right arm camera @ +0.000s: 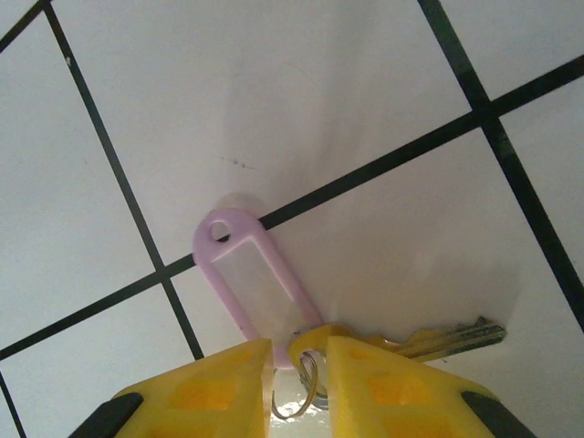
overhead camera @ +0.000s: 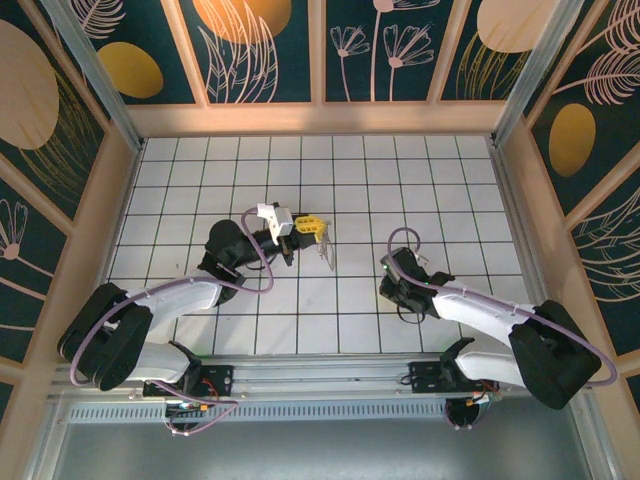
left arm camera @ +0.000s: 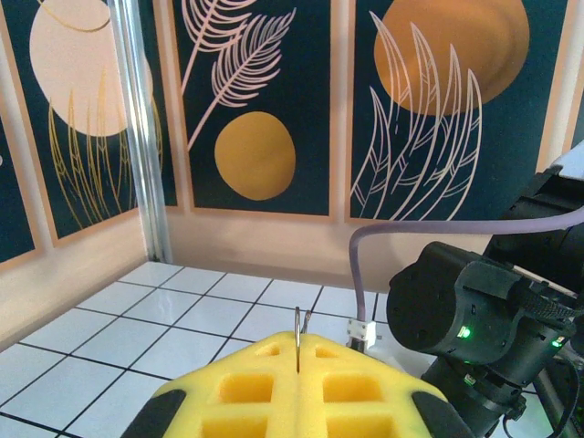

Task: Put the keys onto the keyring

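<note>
My left gripper is held above the floor near the middle, its yellow fingers shut on the keyring, a thin silver loop standing edge-on between the pads. Part of the keyring hangs below the fingers. My right gripper points down at the floor, right of centre. The keys lie on a white tile beneath it: a brass-coloured blade pointing right, joined to a lilac tag by a small wire ring. The right gripper is narrowly open, with that small ring and the key's head in the gap.
The white tiled floor with black grout lines is boxed in by patterned walls on three sides. A purple cable loops along the left arm and another runs along the right arm. The right arm's dark body stands close to the left gripper.
</note>
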